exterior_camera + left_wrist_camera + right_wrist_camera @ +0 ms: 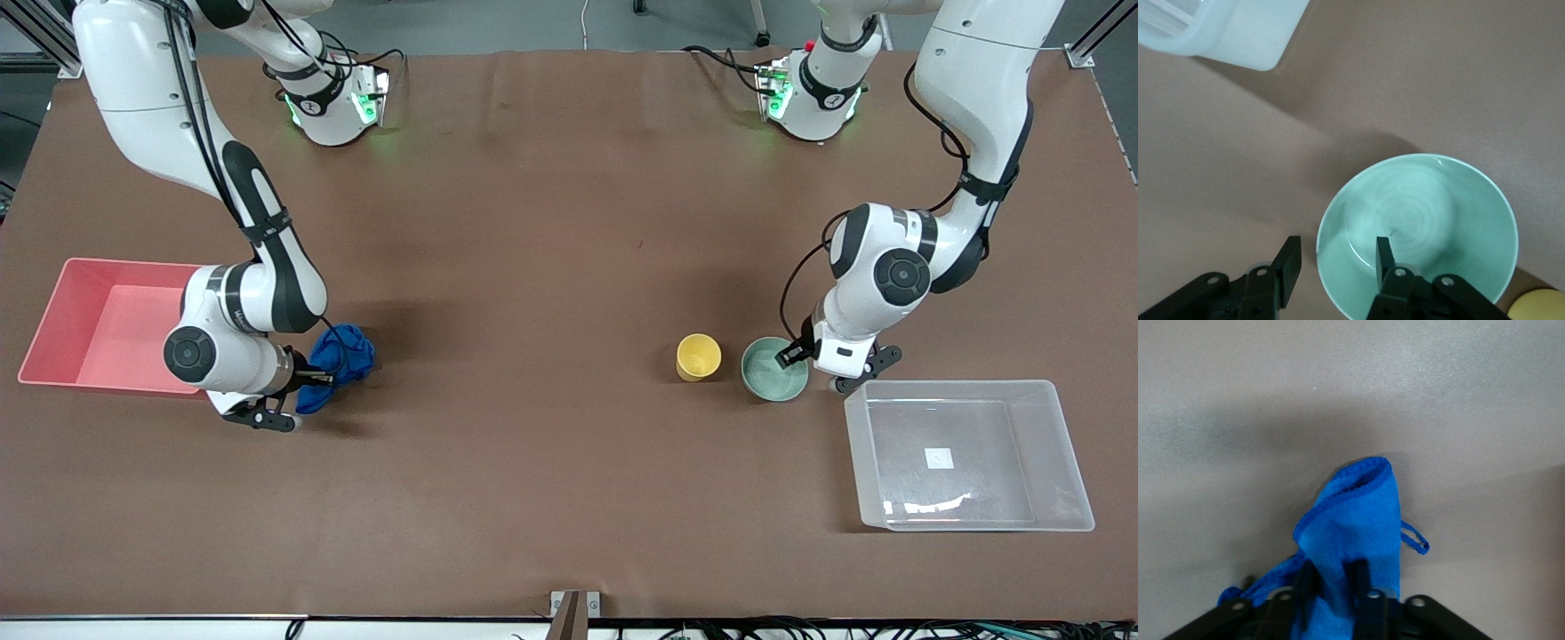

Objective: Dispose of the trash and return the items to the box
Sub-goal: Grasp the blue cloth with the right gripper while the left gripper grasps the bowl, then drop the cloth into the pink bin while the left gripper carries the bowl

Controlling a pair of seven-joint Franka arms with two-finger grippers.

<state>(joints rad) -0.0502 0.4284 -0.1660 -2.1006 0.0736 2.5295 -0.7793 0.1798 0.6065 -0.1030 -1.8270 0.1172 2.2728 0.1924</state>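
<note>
The deep-blue cloth wad (345, 354) is between the fingers of my right gripper (316, 379), beside the pink bin. In the right wrist view the fingers (1360, 579) are closing on a fold of the cloth (1353, 520), and my right gripper (1333, 583) is low over the table. The mint-green bowl (772, 372) stands upright next to the yellow cup (698, 356). My left gripper (794, 356) is open at the bowl's rim. In the left wrist view, my left gripper (1336, 259) straddles the rim of the bowl (1431, 213), with one finger inside and one outside. The clear box (965, 453) stands empty beside the bowl.
The pink bin (62, 324) sits at the right arm's end of the table, empty. A corner of the clear box (1238, 30) and the cup's edge (1538, 308) show in the left wrist view. Brown table between the cloth and cup is bare.
</note>
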